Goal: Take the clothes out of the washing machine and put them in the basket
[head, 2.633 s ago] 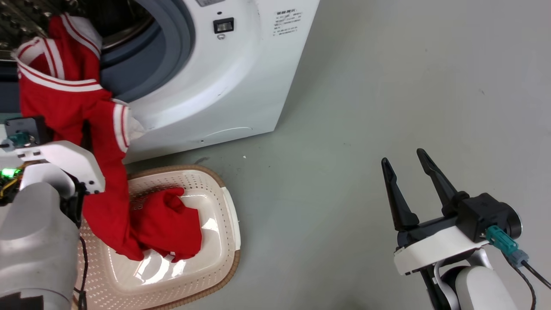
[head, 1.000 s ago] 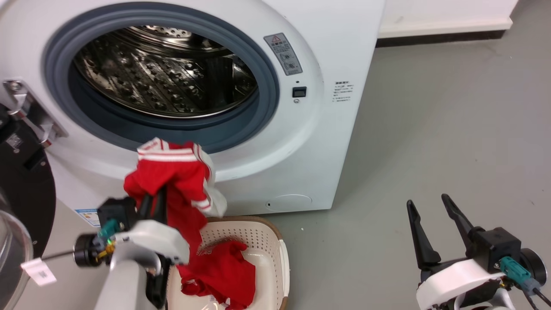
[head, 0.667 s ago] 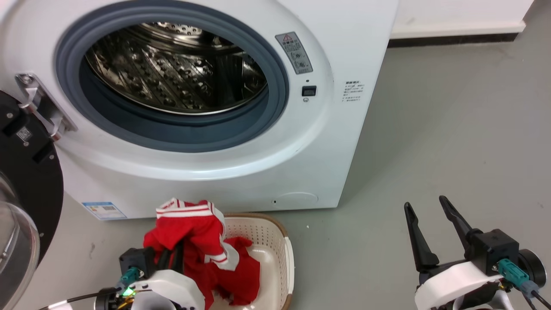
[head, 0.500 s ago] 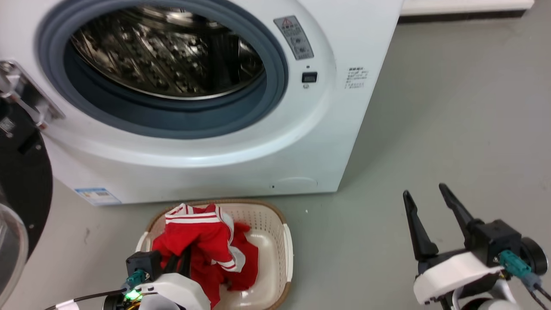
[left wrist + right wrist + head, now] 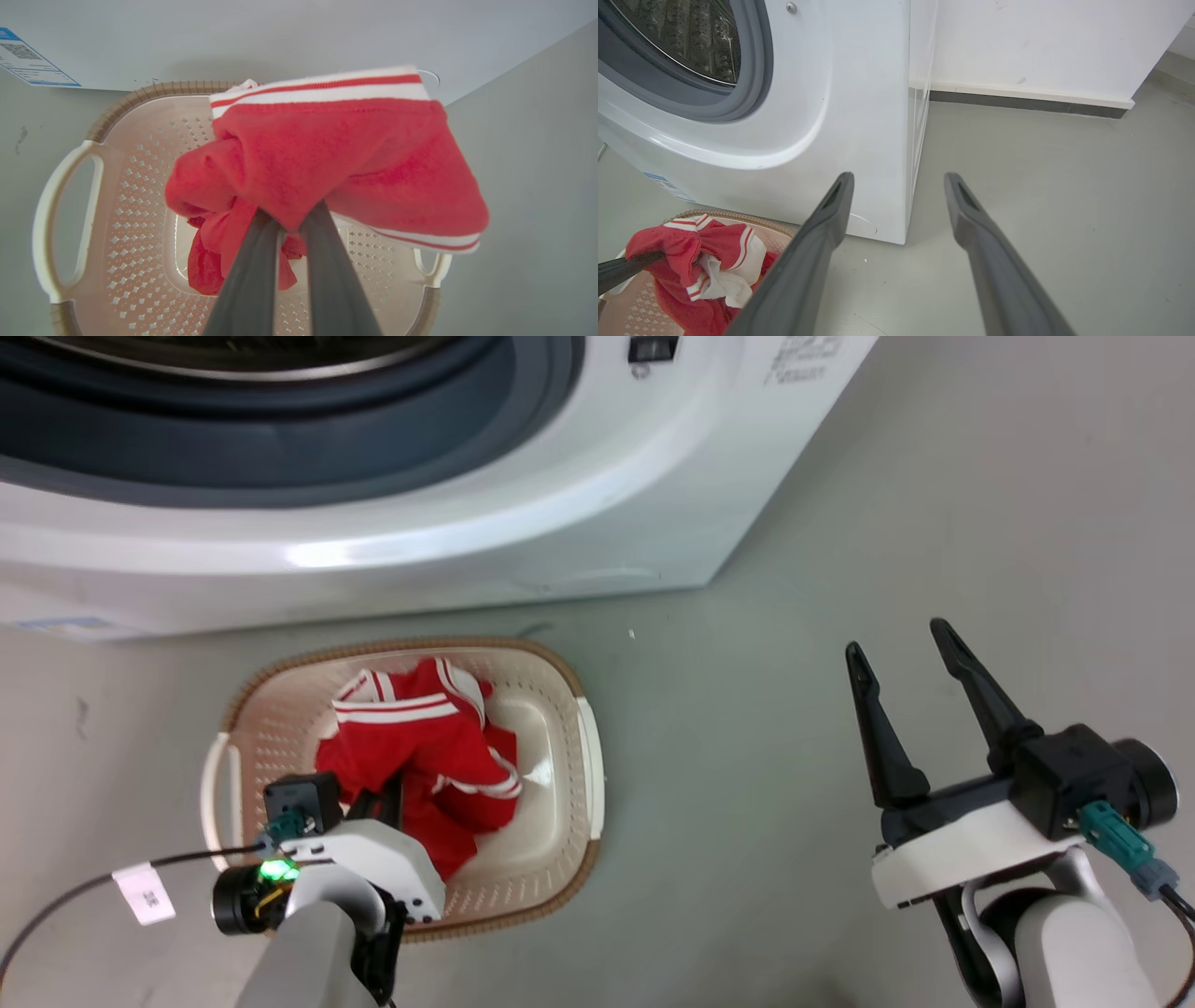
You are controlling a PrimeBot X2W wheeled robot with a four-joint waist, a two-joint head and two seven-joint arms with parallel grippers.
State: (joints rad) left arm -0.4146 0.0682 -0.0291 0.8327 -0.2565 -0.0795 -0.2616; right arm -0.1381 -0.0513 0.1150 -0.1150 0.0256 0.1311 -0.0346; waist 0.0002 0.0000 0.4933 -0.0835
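The clothes (image 5: 420,747), a bright red garment with white-striped trim, hang bunched over the cream basket (image 5: 588,765), with their lower folds lying on its bottom. My left gripper (image 5: 383,793) is shut on the fabric. In the left wrist view its fingers (image 5: 252,280) pinch the clothes (image 5: 327,154) above the basket (image 5: 65,163). The washing machine (image 5: 523,523) stands just behind the basket, its porthole rim at the top edge. My right gripper (image 5: 894,637) stands open and holds nothing, off to the right over the floor. The right wrist view has the right gripper (image 5: 899,177), the washing machine (image 5: 859,93) and the clothes (image 5: 682,247).
Bare grey floor (image 5: 747,756) lies between the basket and my right arm. A white wall with a dark skirting strip (image 5: 1017,100) runs behind the machine on the right. A cable with a white tag (image 5: 140,896) trails from my left wrist.
My left gripper has carried the red garment from the drum's mouth down into the basket. The head camera has tilted down, cutting off most of the porthole. My right gripper has stayed open.
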